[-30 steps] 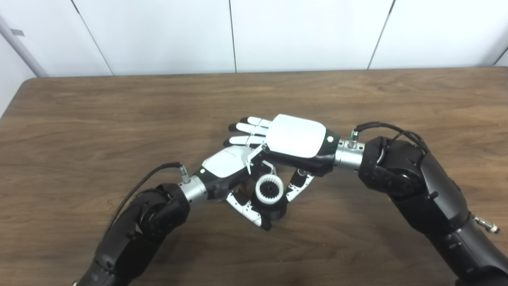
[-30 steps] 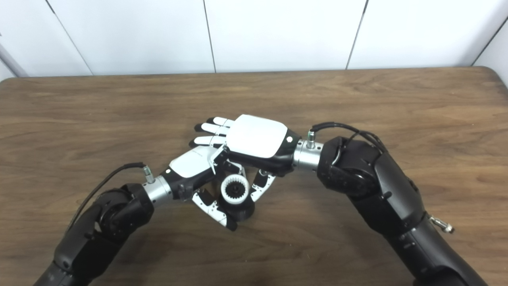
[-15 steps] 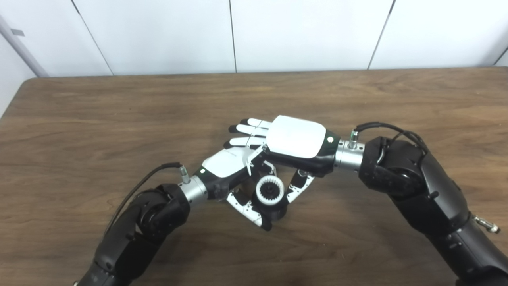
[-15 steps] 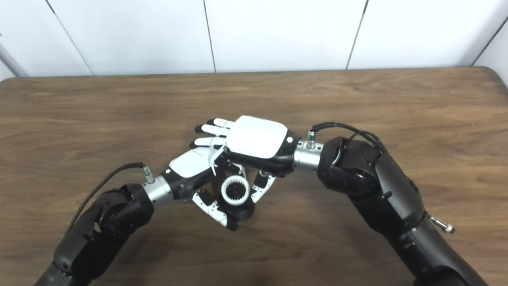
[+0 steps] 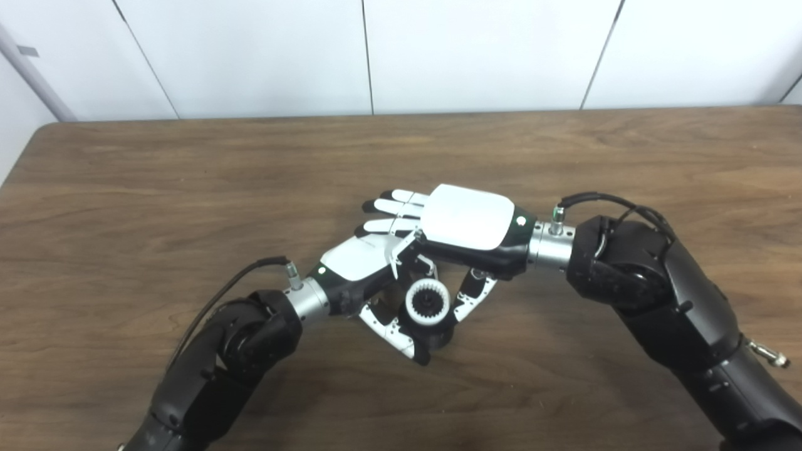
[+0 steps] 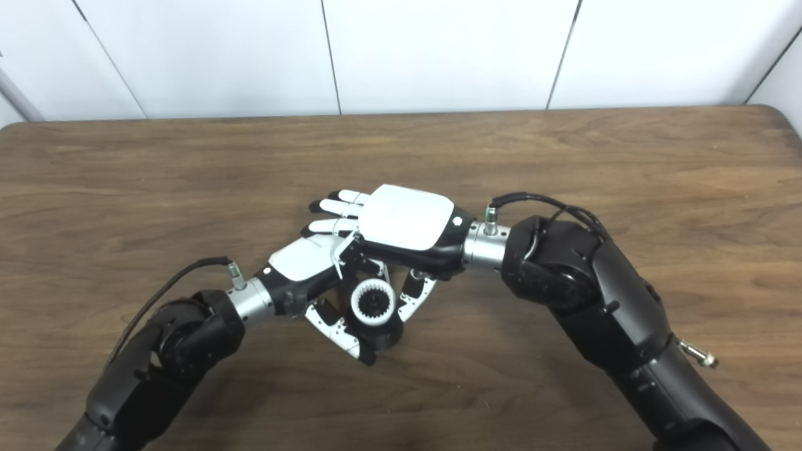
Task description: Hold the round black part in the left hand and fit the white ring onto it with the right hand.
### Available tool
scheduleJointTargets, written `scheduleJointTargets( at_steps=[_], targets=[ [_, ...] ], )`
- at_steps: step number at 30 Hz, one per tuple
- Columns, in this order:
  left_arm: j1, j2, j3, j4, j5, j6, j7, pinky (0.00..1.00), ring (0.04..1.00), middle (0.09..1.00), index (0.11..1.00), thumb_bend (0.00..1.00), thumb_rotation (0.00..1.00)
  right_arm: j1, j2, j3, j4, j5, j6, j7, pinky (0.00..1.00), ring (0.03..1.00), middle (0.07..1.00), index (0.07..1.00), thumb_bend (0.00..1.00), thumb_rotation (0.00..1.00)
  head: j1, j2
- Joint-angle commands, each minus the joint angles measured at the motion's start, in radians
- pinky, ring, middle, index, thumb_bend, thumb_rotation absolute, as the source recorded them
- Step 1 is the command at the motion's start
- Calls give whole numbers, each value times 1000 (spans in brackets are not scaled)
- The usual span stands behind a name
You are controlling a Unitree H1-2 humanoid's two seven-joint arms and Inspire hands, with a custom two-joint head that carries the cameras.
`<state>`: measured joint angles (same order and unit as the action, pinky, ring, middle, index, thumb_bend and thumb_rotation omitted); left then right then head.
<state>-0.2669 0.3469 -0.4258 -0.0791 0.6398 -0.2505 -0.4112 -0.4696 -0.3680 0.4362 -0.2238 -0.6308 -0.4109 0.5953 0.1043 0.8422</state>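
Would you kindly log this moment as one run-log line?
left hand: holds round black part | white toothed ring: atop part | right hand: over ring, thumb beside it | table

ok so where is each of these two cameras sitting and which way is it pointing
Left eye view: on the robot's head, left of its twin, looking down and forward at the table; both arms rise from the bottom edge, the left hand around the round black part.
Right eye view: same head, a little to the right, facing the same way; the right hand lies over the left.
Shared: both show the white ring on the black part between the hands, with the white wall behind.
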Motion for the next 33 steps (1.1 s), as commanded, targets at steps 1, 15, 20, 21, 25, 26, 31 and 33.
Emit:
scheduleJointTargets(
  at_steps=[1, 15, 20, 21, 25, 26, 31, 33],
  targets=[
    [-26, -6, 3, -47, -5, -7, 4, 1000, 1000, 951, 482, 524, 64, -34, -8, -9, -5, 28, -3, -7, 1000, 1000, 926, 483, 525, 143, 5, 4],
    [-18, -10, 8, -64, -12, 6, -13, 1000, 1000, 957, 483, 525, 62, -30, -16, -5, 5, 37, 2, 3, 1000, 1000, 920, 484, 525, 142, 5, 7],
    [-17, -12, 6, -65, -8, 0, -7, 1000, 1000, 957, 483, 525, 61, -31, -19, -4, 7, 42, 10, 12, 1000, 1000, 921, 484, 525, 142, 7, 6],
    [-17, -12, 5, -67, -8, 1, -8, 1000, 1000, 959, 483, 525, 61, -31, -20, -4, 8, 44, 11, 13, 1000, 1000, 920, 484, 525, 142, 7, 6],
    [-16, -12, 5, -69, -11, 3, -13, 1000, 1000, 963, 483, 525, 62, -31, -20, -4, 13, 39, 8, 9, 1000, 1000, 918, 484, 525, 142, 8, 3],
    [-15, -12, 5, -69, -11, 2, -13, 1000, 1000, 964, 483, 525, 62, -31, -19, -4, 14, 38, 7, 8, 1000, 1000, 918, 484, 525, 142, 8, 3],
    [-10, -15, 6, -72, -14, 1, -11, 1000, 1000, 959, 483, 525, 62, -36, -21, -1, 16, 35, 11, 15, 1000, 1000, 919, 484, 525, 142, 10, 4],
    [-12, -15, 6, -72, -14, 1, -11, 1000, 1000, 961, 483, 525, 62, -34, -20, -1, 18, 37, 14, 15, 1000, 1000, 922, 484, 525, 142, 11, 3]
  ],
)
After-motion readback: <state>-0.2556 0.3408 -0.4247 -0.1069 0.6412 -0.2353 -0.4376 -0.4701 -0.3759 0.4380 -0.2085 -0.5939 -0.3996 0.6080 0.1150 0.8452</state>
